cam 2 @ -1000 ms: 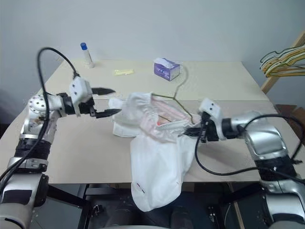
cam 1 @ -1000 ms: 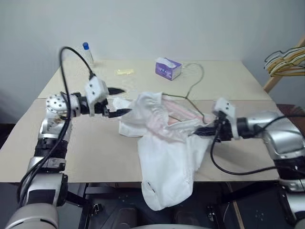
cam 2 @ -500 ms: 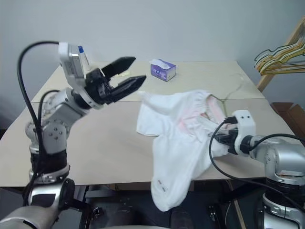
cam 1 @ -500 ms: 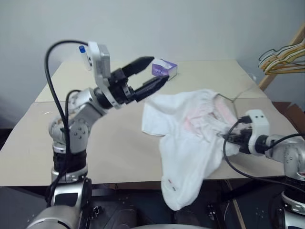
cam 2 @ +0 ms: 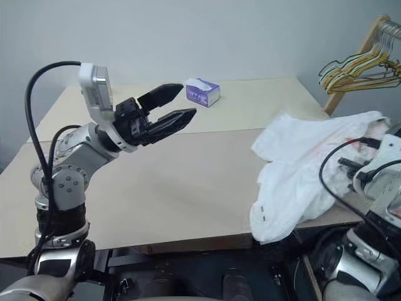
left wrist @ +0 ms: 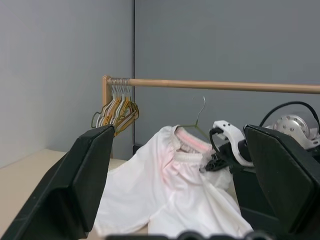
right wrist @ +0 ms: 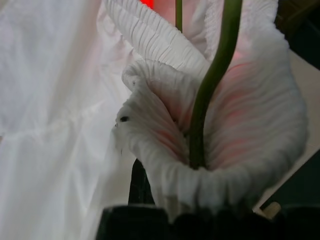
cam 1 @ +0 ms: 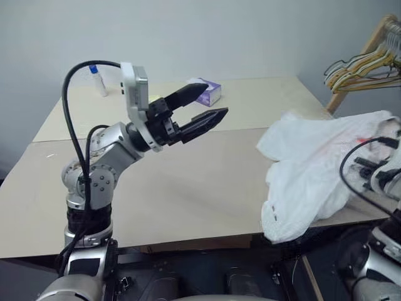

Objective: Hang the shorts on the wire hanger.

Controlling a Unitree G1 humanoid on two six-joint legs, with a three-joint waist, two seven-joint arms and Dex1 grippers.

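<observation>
The white shorts (cam 1: pixel 313 164) lie bunched at the table's right edge, one leg hanging over the front. My right gripper (left wrist: pixel 212 161) is shut on their gathered waistband (right wrist: pixel 165 165), its fingers buried in the cloth. The thin grey-olive wire hanger (right wrist: pixel 212 80) runs down into that same fold of the waistband. Its hook (left wrist: pixel 201 106) sticks up above the shorts. My left gripper (cam 1: pixel 213 103) is raised over the middle of the table, open and holding nothing. It points toward the shorts from well to their left.
A purple tissue box (cam 1: pixel 207 93) and a small blue-capped bottle (cam 1: pixel 95 78) stand at the back of the beige table (cam 1: pixel 188 182). A bunch of yellow, green and dark hangers (cam 1: pixel 357 66) hangs on a wooden rail (left wrist: pixel 215 85) beyond the table's right end.
My right gripper has dragged the shorts and the hanger from the table's middle to its right edge. The left gripper rose, turned rightward, then held still. The view has swung right.
</observation>
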